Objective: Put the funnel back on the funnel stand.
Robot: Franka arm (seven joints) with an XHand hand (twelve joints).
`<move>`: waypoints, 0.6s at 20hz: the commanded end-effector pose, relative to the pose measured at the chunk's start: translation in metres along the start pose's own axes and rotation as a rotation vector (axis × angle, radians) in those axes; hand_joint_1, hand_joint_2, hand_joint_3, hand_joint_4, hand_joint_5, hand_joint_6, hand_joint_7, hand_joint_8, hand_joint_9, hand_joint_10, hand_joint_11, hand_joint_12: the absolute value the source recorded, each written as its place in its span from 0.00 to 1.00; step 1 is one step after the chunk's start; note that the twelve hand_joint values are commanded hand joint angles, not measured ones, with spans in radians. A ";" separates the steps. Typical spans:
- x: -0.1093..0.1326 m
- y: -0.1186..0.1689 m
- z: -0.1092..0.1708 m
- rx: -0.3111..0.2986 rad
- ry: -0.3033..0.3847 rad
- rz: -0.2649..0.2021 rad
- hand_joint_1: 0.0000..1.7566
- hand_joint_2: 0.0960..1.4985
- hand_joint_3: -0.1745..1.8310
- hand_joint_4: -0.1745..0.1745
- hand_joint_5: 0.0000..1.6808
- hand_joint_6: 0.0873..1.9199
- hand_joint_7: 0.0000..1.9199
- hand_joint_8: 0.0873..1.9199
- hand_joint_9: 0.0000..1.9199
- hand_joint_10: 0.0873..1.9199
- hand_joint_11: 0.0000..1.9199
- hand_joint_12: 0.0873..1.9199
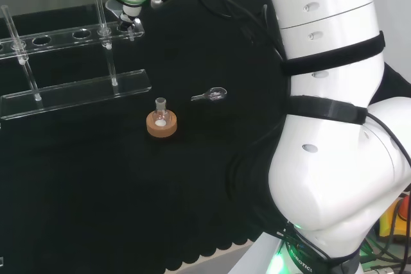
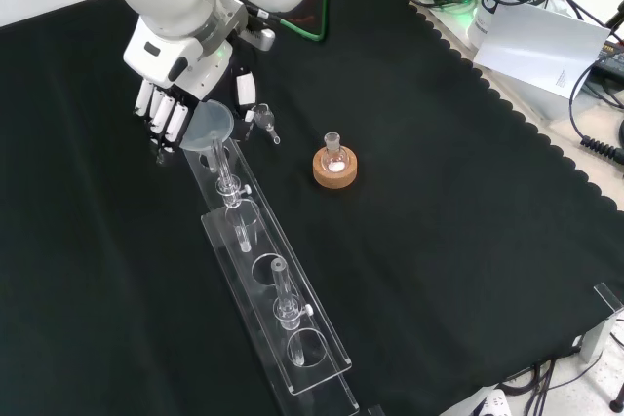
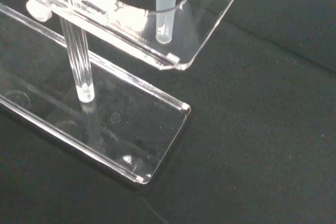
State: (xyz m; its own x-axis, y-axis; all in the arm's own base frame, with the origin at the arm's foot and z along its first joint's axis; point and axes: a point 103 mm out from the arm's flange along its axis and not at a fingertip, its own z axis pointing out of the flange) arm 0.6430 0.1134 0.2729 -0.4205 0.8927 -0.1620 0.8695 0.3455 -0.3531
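In the front view, nearest the camera, the clear acrylic funnel stand [image 2: 278, 314] runs from about 6 o'clock up toward 11 o'clock, its upper shelf pierced by a row of round holes. At roughly 1 o'clock from the stand's middle sits a small glass flask [image 2: 333, 146] in a cork ring [image 2: 334, 169], well apart from the rack. A small glass piece [image 2: 263, 122] lies on the black cloth [image 2: 458, 211] beyond it. At the stand's far end the translucent funnel [image 2: 211, 128] sits with its stem down through the end hole; the wrist view shows that stem [image 3: 164, 9] poking below the shelf. The hand [image 2: 174, 94] hangs just beside the funnel's cone, fingers pointing down and nearly straight, apparently still clasping it. The likely risk is in withdrawing: a finger catching the cone's rim could tip the funnel out or nudge the light rack sideways.
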 end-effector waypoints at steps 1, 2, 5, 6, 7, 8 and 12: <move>0.001 -0.010 -0.004 -0.006 -0.006 0.007 0.43 0.45 0.30 0.35 0.23 0.00 0.11 0.33 0.25 0.27 0.14 0.68; 0.002 -0.012 -0.006 -0.003 -0.007 0.008 0.43 0.44 0.30 0.35 0.22 0.00 0.10 0.33 0.23 0.28 0.12 0.68; 0.006 -0.020 -0.010 0.004 -0.008 0.013 0.43 0.44 0.30 0.35 0.21 0.00 0.08 0.33 0.20 0.30 0.09 0.70; 0.008 -0.024 -0.012 0.006 -0.010 0.012 0.43 0.44 0.30 0.35 0.20 0.00 0.07 0.33 0.19 0.30 0.08 0.70; 0.010 -0.027 -0.013 0.010 -0.009 0.013 0.43 0.44 0.30 0.34 0.20 0.00 0.07 0.33 0.19 0.30 0.08 0.70; 0.011 -0.030 -0.015 0.012 -0.008 0.015 0.43 0.44 0.30 0.34 0.20 0.00 0.07 0.33 0.18 0.30 0.08 0.70; 0.017 -0.049 -0.023 -0.001 -0.019 0.025 0.42 0.43 0.30 0.34 0.19 0.00 0.05 0.32 0.17 0.31 0.07 0.70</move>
State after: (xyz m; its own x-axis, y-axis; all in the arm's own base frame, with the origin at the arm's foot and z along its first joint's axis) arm 0.6181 0.1152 0.2938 -0.4115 0.8945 -0.1750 0.8732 0.3318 -0.3571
